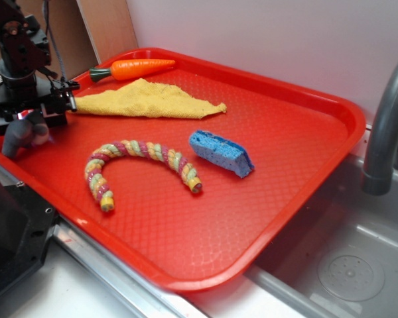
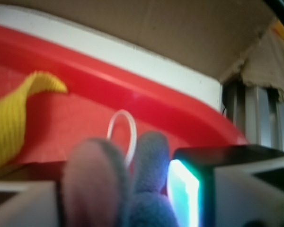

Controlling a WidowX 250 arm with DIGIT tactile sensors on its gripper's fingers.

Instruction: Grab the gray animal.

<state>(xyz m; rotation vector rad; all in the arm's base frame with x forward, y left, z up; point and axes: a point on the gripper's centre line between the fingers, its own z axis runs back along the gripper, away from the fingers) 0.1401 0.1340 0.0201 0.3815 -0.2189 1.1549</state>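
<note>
Plush is what the tool (image 1: 28,126) is dealing with: the gray animal (image 1: 23,132) is sitting at the left edge of the red tray (image 1: 305,165), just beside the yellow cloth (image 1: 146,101). In the wrist view its ears (image 2: 149,161) and thin white loop (image 2: 123,135) are poking up between the jaws, which are pressing narrowly on its body. It is looking light, soft and squashy, so gripping the thicker body is probably safer than taking the ears or loop.

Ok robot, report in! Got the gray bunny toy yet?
Gripper shut on gray animal, far-left tray corner. Ears between the fingers in wrist view. Yellow cloth beside, not blocking.
</note>
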